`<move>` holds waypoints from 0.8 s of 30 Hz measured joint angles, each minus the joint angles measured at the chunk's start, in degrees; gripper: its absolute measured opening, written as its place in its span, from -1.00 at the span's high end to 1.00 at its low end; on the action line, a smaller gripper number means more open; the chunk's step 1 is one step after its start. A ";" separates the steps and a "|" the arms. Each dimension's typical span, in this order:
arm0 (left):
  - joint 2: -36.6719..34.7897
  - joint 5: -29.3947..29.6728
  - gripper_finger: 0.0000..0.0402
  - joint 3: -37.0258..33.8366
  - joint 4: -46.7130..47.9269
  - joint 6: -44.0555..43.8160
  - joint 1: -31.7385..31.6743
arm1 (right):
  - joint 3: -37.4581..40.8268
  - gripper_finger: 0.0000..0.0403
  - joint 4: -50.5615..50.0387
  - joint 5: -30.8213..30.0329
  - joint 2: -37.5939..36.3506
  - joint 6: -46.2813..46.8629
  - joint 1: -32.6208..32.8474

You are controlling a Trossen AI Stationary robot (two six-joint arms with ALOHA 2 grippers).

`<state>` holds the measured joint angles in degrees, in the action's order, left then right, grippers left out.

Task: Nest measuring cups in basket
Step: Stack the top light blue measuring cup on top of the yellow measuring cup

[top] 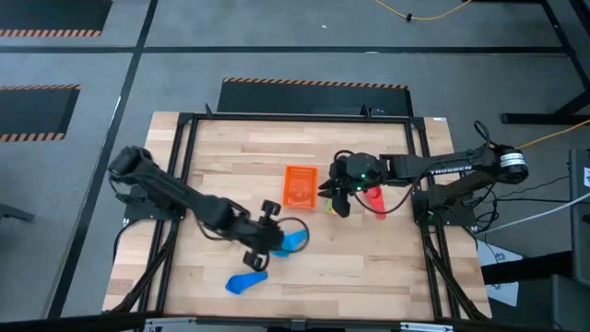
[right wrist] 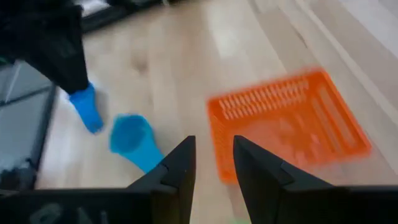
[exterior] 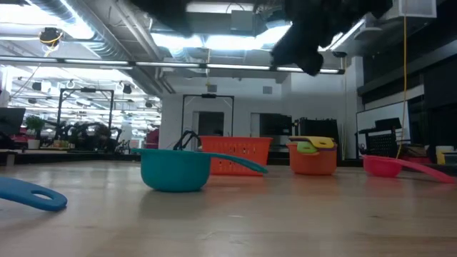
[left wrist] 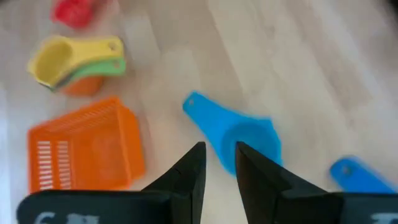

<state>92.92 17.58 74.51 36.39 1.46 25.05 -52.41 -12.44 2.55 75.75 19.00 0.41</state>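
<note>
The orange basket (top: 300, 185) is sitting mid-counter (top: 369, 258). The left gripper (left wrist: 219, 163) is hovering above the light blue measuring cup (top: 293, 242), jaws slightly parted and holding nothing. The right gripper (right wrist: 212, 160) is hanging beside the basket, jaws parted and empty.

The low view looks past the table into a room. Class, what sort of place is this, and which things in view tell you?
Probably a robotics lab or workshop. Bare ceiling ducts and strip lights run overhead, and more equipment frames stand behind.
</note>
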 joint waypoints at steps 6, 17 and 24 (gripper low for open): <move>-10.09 2.89 0.60 -2.98 2.55 -6.47 2.77 | -6.19 0.52 -1.10 0.18 3.96 -4.59 3.80; -23.27 9.13 0.60 -15.83 2.85 -16.76 6.54 | -28.32 0.53 -4.55 9.74 23.32 -15.58 7.28; -26.97 10.59 0.60 -23.78 0.22 -22.36 7.00 | -40.90 0.53 -9.64 15.61 35.73 -25.19 7.33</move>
<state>65.94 28.18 50.74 36.60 -20.90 32.05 -93.31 -22.08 18.16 111.47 -6.19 7.73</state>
